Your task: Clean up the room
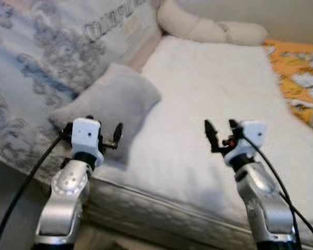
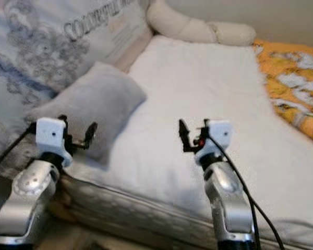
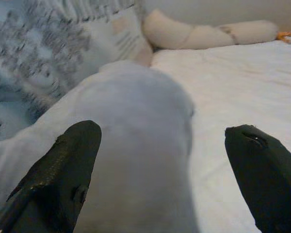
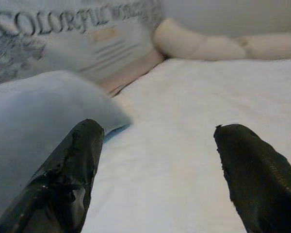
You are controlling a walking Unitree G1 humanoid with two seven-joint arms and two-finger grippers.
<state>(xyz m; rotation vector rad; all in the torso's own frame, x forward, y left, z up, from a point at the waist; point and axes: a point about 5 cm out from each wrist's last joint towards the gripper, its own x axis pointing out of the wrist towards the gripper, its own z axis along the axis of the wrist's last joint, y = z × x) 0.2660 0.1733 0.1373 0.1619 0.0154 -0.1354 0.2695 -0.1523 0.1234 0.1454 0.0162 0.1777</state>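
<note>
A grey pillow [image 1: 112,101] was seen left of centre in the left eye view, lying tilted across the left edge of a white mattress [image 1: 208,120], its far corner resting on the white cover and its near end toward the bed's front edge. Above it, in the upper left of the frame, a patterned quilt [image 1: 41,47] bearing printed lettering was spread. A long beige bolster [image 1: 208,26] was laid along the top of the frame, at the head of the mattress, and an orange blanket [image 1: 300,78] was found at the right edge.

The left gripper [image 1: 107,136] was held in the lower left, just before the near end of the pillow; its fingers [image 3: 63,170] were parted in the left wrist view, nothing being grasped, and the pillow was framed between them. The right gripper [image 1: 221,134] was held right of centre in the lower part of the frame, above the bare white cover and well apart from the pillow; its fingers [image 4: 72,165] were likewise spread and held nothing. Black cables [image 1: 21,192] were run down from both wrists along the silver arms.
</note>
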